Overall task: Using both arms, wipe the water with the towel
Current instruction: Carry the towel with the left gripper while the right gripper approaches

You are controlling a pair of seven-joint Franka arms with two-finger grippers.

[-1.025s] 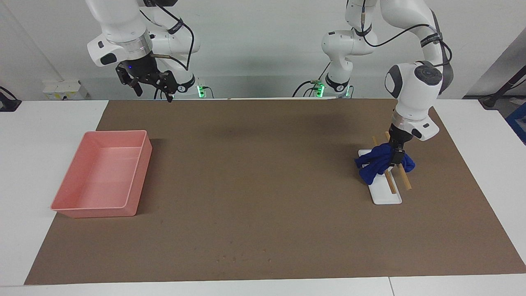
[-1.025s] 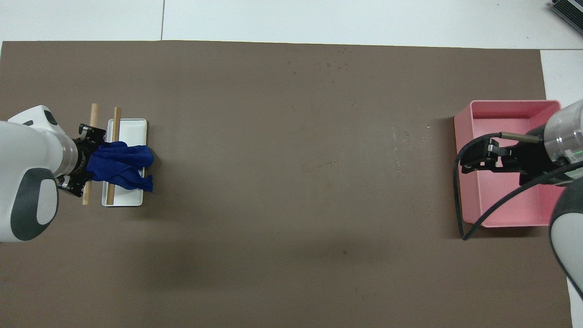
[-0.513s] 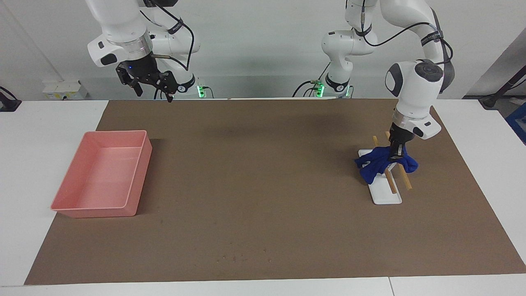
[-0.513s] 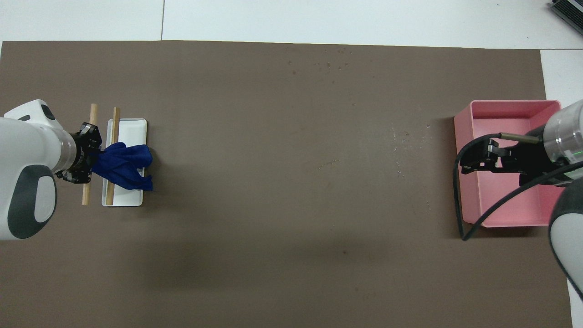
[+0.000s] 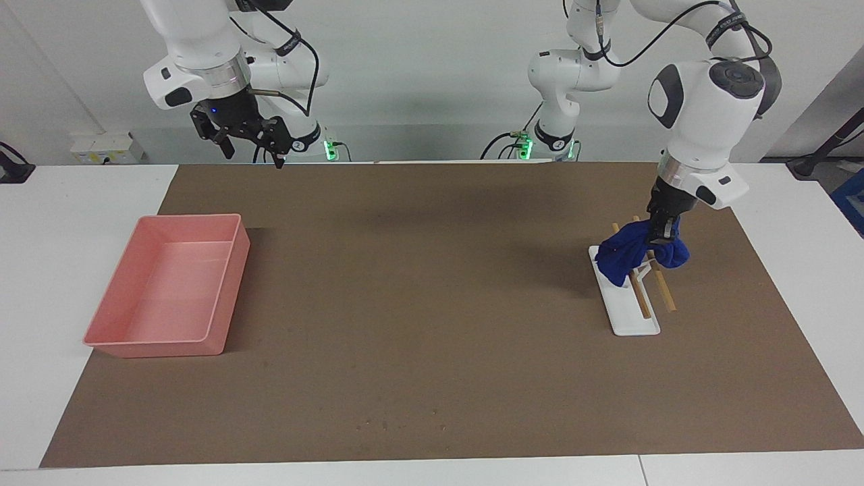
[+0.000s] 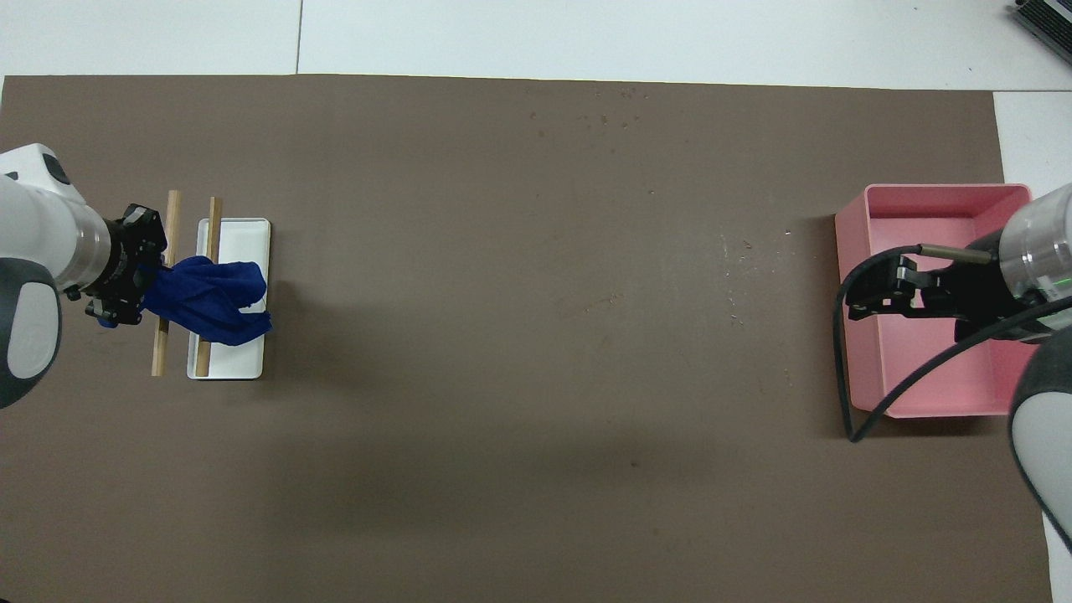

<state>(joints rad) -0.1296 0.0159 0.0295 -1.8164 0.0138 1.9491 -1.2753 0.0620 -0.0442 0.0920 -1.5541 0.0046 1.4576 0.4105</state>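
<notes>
Your left gripper (image 5: pixel 660 233) is pinching the towel (image 5: pixel 634 251) between fingers pressed tight into the cloth. The blue bundle is hanging just under the fingertips, drooping over the rack (image 5: pixel 649 270) of two wooden rails; whether its lowest fold is touching the rails you cannot tell from here. Under the rails, the white base tray (image 5: pixel 633 317) is sitting on the brown mat (image 5: pixel 432 304), toward the left arm's end of the table. From above, you are seeing the towel (image 6: pixel 209 289) spilling off the left gripper (image 6: pixel 138 276) across the rails and the white tray (image 6: pixel 239 360).

Your right gripper (image 5: pixel 250 145) is waiting with fingers spread wide, gripping nothing, raised over the pink tray (image 5: pixel 108 317). In the overhead view that gripper (image 6: pixel 879 293) is overlapping the tray's rim (image 6: pixel 846 251).
</notes>
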